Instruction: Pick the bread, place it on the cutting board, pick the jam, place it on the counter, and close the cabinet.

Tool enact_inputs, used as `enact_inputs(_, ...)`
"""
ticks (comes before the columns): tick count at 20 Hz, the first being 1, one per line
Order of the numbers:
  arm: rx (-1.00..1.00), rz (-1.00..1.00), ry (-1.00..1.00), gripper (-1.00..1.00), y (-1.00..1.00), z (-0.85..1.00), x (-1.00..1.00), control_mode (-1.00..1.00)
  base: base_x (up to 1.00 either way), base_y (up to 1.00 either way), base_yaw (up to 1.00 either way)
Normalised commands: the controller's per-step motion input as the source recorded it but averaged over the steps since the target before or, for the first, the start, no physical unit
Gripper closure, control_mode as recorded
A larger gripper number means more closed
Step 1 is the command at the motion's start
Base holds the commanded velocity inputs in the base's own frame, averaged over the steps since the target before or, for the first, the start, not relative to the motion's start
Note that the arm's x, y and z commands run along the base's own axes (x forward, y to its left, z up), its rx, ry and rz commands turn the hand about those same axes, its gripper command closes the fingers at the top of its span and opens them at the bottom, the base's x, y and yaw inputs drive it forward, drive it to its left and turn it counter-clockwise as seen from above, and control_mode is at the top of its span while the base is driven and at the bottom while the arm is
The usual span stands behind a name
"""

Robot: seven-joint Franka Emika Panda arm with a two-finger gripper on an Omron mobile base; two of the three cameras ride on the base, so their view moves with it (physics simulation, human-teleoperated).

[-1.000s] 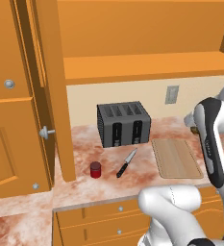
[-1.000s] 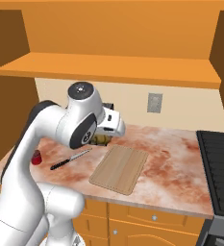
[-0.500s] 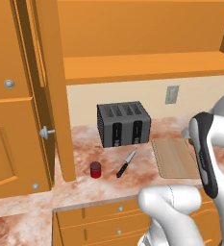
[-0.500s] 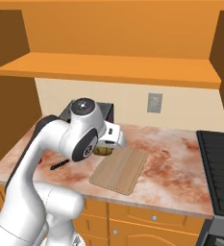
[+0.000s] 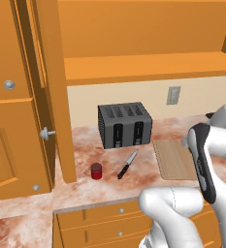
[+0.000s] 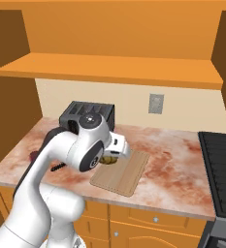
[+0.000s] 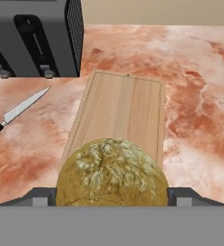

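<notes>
The bread [image 7: 111, 173] is held between the fingers of the gripper [image 6: 115, 154], which are clamped on its two sides; in the hand view the lumpy yellow-brown roll is seen large at the bottom, with the near end of the cutting board [image 7: 120, 115] directly beyond it. In the right base view the roll [image 6: 108, 159] is glimpsed under the white hand, above the board's [image 6: 121, 172] left end; whether it touches the wood cannot be told.

The board lies flat on the counter [image 6: 172, 160], to the right of a dark toaster [image 5: 124, 124] that stands against the back wall. A black-handled knife [image 5: 126, 164] lies on the stone between the toaster and the board's left edge, its blade pointed toward the toaster. The jam [image 5: 96, 170] stands upright on the counter left of the knife, near the foot of the open door of the cabinet [image 5: 61, 87], which is swung outward and hangs over the left part of the worktop. A wall socket [image 6: 156, 103] is set in the cream wall behind the board, and a dark stovetop [image 6: 221, 169] is seen at the counter's right end. The board's surface is bare in front of the roll.
</notes>
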Motion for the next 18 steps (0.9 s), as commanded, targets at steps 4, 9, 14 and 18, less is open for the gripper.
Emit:
enact_inputs(4, 0.00, 0.00, 0.00, 1.00, -0.12, -0.37, 0.20, -1.00, 0.00, 0.00, 0.00)
enact_inputs(9, 0.00, 0.00, 0.00, 1.00, -0.08, -0.34, 0.22, -1.00, 0.00, 0.00, 0.00)
enact_inputs(14, 0.00, 0.00, 0.00, 1.00, -0.01, -0.21, 0.29, -1.00, 0.00, 0.00, 0.00)
enact_inputs(18, 0.00, 0.00, 0.00, 1.00, 0.00, -0.17, 0.34, -1.00, 0.00, 0.00, 0.00)
